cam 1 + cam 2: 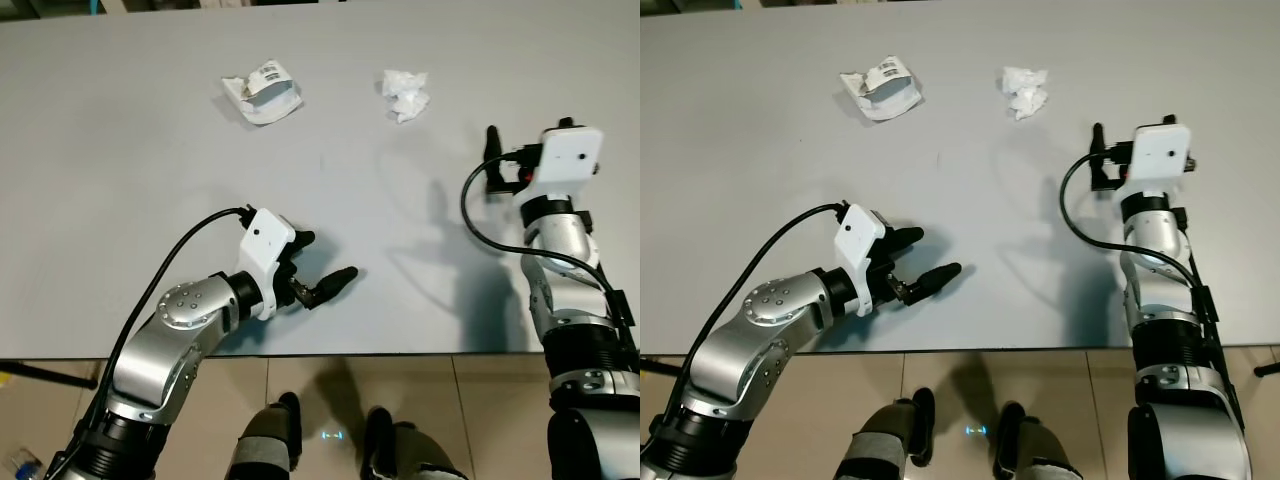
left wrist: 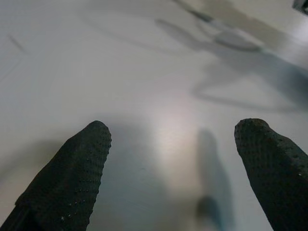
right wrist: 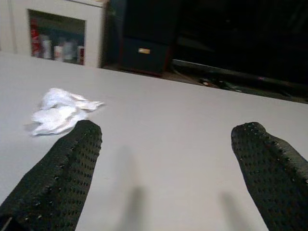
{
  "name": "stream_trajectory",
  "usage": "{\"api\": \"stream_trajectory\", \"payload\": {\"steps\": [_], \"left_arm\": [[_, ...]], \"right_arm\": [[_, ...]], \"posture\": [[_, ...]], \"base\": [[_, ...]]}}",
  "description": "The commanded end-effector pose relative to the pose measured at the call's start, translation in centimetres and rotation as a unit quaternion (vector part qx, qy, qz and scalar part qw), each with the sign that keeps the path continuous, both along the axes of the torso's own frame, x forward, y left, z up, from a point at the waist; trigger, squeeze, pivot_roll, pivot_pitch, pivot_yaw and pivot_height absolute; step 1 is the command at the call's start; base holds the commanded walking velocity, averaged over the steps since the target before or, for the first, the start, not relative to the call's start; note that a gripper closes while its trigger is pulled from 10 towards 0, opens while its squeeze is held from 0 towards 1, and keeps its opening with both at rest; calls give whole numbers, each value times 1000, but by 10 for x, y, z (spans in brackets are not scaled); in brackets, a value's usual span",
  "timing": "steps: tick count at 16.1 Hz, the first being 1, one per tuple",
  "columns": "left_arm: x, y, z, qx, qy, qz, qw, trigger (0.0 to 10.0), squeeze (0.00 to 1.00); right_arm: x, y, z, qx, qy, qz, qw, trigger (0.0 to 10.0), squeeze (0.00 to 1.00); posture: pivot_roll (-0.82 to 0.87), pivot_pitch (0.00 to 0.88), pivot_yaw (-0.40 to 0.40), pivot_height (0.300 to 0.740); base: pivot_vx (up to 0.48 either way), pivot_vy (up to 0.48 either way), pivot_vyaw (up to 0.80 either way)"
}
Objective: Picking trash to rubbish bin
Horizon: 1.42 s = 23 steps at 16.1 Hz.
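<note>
Two pieces of trash lie on the far part of the grey table. One is a crumpled white wrapper with a printed label; the other is a crumpled white tissue. My left gripper hovers low over the table's near edge, open, with nothing between its fingers. My right gripper is raised on the right side, pointing away from me, also open and empty. In the right wrist view the tissue lies ahead of that gripper, beside one finger.
The table's front edge runs just below my left gripper, with tiled floor and my own feet beneath it. A black cable loops off my right wrist. Shelving and dark furniture stand beyond the table's far side.
</note>
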State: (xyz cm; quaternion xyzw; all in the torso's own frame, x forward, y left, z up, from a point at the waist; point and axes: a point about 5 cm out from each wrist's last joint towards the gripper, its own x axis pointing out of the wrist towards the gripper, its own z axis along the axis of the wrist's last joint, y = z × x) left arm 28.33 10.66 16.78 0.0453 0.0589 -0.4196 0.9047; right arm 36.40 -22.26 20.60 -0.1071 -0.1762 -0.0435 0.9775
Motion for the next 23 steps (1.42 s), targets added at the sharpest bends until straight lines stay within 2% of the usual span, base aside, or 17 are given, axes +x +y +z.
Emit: {"api": "stream_trajectory", "payload": {"steps": [1,8,15,23], "left_arm": [[-1,1,-2,5,0,3,1000,10000,0],[1,1,-6,9,2,11,1000,10000,0],[4,-5,-9,1,-2,14,1000,10000,0],[14,-26,-10,-39,-13,36,999,10000,0]], "right_arm": [[-2,1,0,-10,1,5,1000,10000,0],[-2,1,0,-13,3,4,1000,10000,0],[-3,5,4,-19,-1,11,1000,10000,0],[-17,9,-2,1,2,15,1000,10000,0]], "posture": [[372,254,45,740],[364,249,38,740],[341,231,23,740],[289,171,-27,740]], "base": [[289,-379,594],[306,-366,668],[312,-361,57],[0,0,0]]}}
